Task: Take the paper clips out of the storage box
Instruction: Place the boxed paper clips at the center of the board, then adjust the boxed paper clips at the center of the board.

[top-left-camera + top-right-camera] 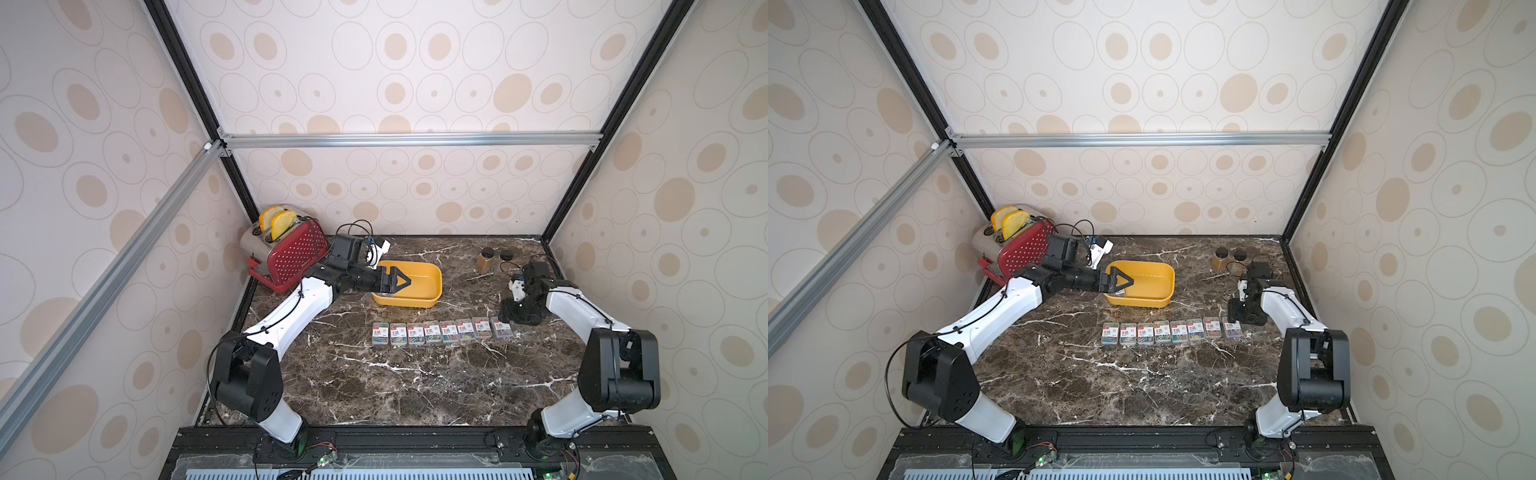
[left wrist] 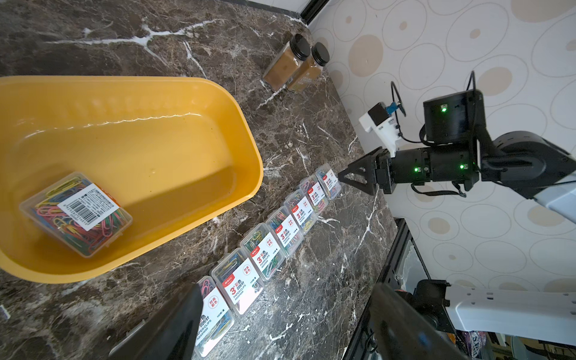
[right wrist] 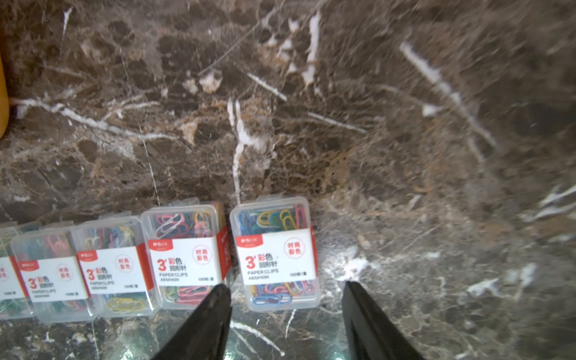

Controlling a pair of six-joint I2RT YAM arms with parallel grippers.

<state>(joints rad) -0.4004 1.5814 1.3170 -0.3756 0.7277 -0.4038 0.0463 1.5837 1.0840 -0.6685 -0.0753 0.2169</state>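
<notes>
The right jaws are partly open and hold nothing. In the right wrist view their 2 black fingers [image 3: 215,318] straddle the near end of the last box of paper clips [image 3: 276,252]. 1 finger sits in the gap between that box and its neighbour, and the other stands clear of the box's outer side. I cannot tell whether either finger touches the plastic.

That box is the right end of a row of 8 boxes [image 1: 440,332], lying side by side with labels up on the counter [image 1: 395,382].

The left jaws are wide open and empty. In the left wrist view their fingers [image 2: 174,327] stand well apart with nothing between them. In both top views these jaws hang over the near left corner of the storage box [image 1: 415,301].

The storage box sits on the counter just behind the row, toward its left half. 1 more box of clips [image 2: 76,215] lies inside it, barcode label up, skewed in the corner under the left jaws.

2 brown jars [image 1: 492,259] with black caps stand at the far right of the counter, and a red toaster [image 1: 291,253] with 2 slices in it stands at the far left.
</notes>
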